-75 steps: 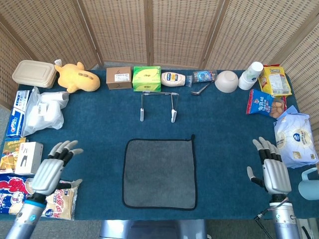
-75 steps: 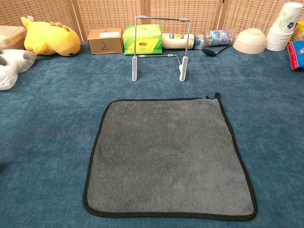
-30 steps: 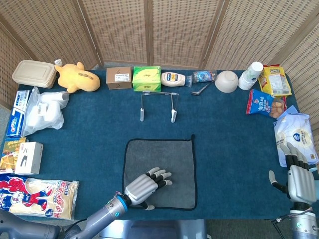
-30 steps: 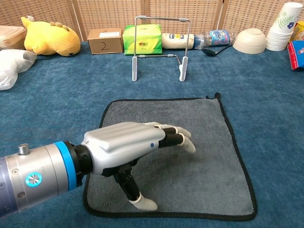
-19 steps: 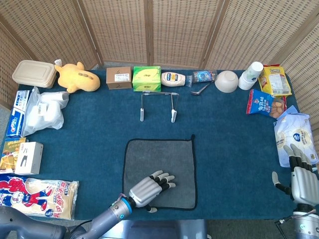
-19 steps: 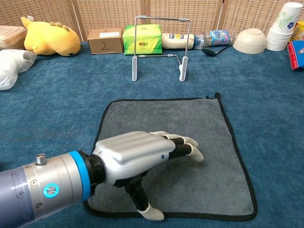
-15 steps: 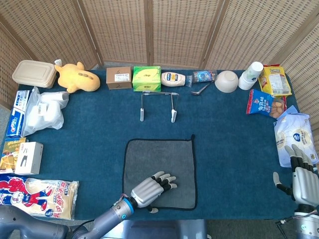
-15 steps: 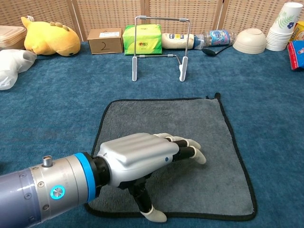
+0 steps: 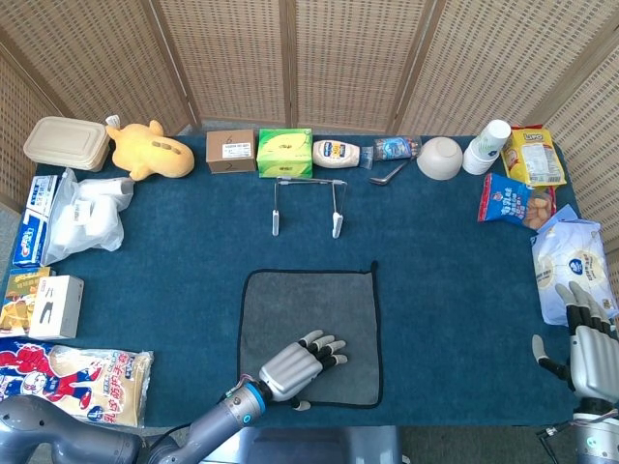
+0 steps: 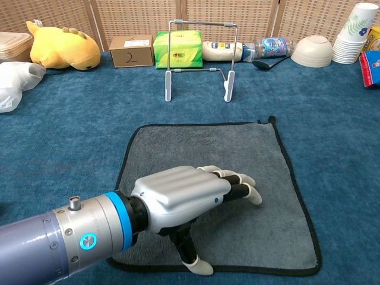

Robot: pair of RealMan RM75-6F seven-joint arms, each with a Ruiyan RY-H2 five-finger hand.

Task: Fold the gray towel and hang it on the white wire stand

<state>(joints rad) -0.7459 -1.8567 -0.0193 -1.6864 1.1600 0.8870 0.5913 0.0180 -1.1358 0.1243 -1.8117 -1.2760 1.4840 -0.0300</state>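
- Left hand (image 10: 184,208): palm down over the near half of the towel (image 10: 261,178), fingers (image 10: 240,181) spread and extended, thumb reaching to the near hem. It holds nothing; whether the fingers touch the cloth cannot be told.
- Right hand (image 9: 592,356): raised at the near right bench (image 9: 174,290) edge, well apart from the towel, fingers apart and empty.
- Towel: lies flat and unfolded, ahead of and beneath the left fingers, black hem all round, hanging loop at the far right corner.
- Step in hand, as judged: securing the near edge to begin the fold. It would go best with the hem pinched between thumb and fingers near a corner, then lifted and carried squarely to the far hem, so the edges meet.
- Edges: the near hem lies close to the bench's front edge, leaving little room behind the thumb.
- Open room: bare bench left, right and beyond the towel, giving a free path to the stand (image 10: 199,56).
- Stand: upright, straight ahead of the left fingers, well apart from the towel. Boxes and a bottle sit just behind it.
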